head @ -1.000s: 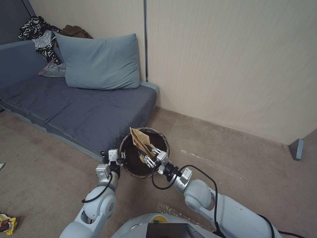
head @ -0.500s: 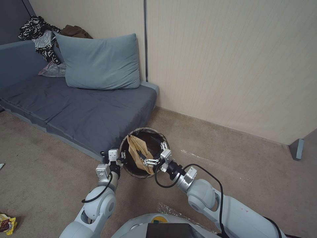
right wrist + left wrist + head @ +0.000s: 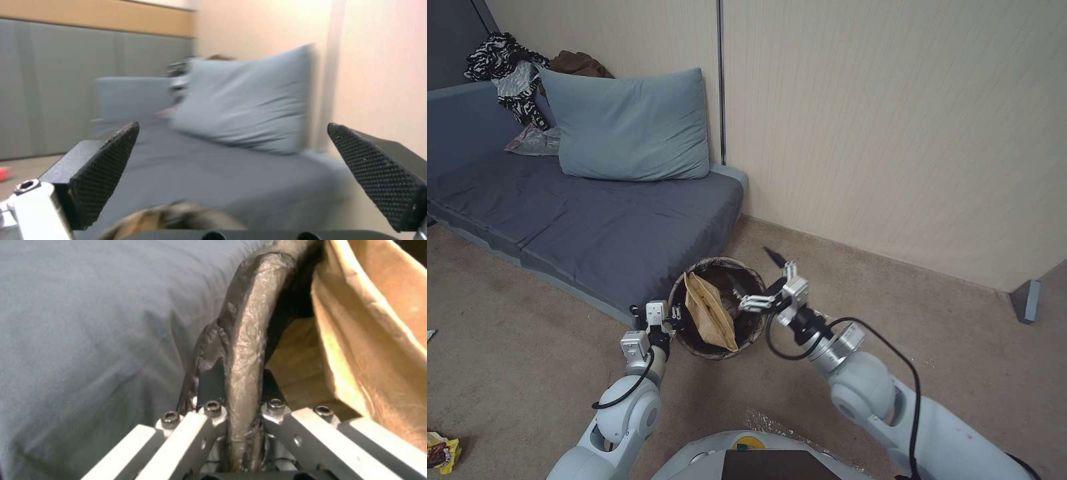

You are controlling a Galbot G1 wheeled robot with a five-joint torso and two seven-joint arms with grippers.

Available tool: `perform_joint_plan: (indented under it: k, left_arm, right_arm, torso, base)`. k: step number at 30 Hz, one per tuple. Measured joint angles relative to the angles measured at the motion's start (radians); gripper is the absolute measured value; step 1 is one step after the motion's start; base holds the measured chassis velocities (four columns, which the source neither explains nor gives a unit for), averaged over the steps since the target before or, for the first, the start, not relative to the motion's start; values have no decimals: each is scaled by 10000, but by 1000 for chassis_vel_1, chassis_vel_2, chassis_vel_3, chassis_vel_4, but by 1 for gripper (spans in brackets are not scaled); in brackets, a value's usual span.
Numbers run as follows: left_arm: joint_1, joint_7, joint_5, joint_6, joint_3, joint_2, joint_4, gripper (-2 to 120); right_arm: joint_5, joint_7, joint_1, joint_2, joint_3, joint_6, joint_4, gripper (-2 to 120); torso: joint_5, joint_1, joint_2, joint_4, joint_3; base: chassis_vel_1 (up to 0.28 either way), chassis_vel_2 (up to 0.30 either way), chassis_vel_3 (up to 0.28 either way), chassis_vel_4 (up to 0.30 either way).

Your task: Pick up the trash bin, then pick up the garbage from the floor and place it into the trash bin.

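Grey fabric sofa [image 3: 594, 227], left of frame: backdrop.

Beige short-pile carpet floor [image 3: 894, 313]: crumpled yellow snack wrapper [image 3: 440, 450], bottom-left corner, uncollected.

Small round bin with dark bag liner [image 3: 754, 327], lower centre: flat brown paper bag [image 3: 710, 313] leaning inside.

Left gripper [image 3: 672, 313]: clamped on the bin's rim, likely steadying it for drops.

Right gripper [image 3: 764, 280]: jaws wide, empty, above the bin's right rim.

Head view: high, down toward carpet, grey fabric sofa [image 3: 594, 220]. Wrist views: close, sofa-facing [image 3: 89, 340]; sofa shared [image 3: 231, 173].
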Motion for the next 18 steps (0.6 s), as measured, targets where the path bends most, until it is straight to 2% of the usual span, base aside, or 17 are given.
perform_joint_plan:
  k: [7, 10, 11, 13, 14, 17, 18]
  left_arm:
    - [0, 0, 0, 0, -1, 0, 0, 0]
    - [0, 0, 0, 0, -1, 0, 0, 0]
    - [0, 0, 0, 0, -1, 0, 0, 0]
    - [0, 1, 0, 0, -1, 0, 0, 0]
    - [0, 1, 0, 0, -1, 0, 0, 0]
    - [0, 0, 0, 0, -1, 0, 0, 0]
    - [0, 0, 0, 0, -1, 0, 0, 0]
  right_arm:
    - [60, 128, -241, -53, 510, -53, 277, 100]
    - [161, 470, -907, -84, 1981, -338, 761, 100]
    - [161, 470, -907, -84, 1981, -338, 761, 100]
    - [194, 887, -1764, 69, 3778, -607, 1029, 100]
    - [194, 887, -1764, 69, 3778, -607, 1029, 100]
    - [-121, 1612, -2720, 607, 5825, -855, 627, 100]
    - [-142, 1699, -2794, 666, 6008, -887, 556, 100]
  torso:
    - [-1, 0, 0, -2, 0]
    - [-1, 0, 0, 1, 0]
    - [-1, 0, 0, 1, 0]
    - [0, 0, 0, -3, 0]
    - [0, 0, 0, -3, 0]
    - [4, 0, 0, -3, 0]
    - [3, 0, 0, -3, -1]
  base:
    - [0, 0, 0, 0]
    - [0, 0, 0, 0]
    - [0, 0, 0, 0]
    - [0, 0, 0, 0]
    - [0, 0, 0, 0]
    - [0, 0, 0, 0]
    - [0, 0, 0, 0]
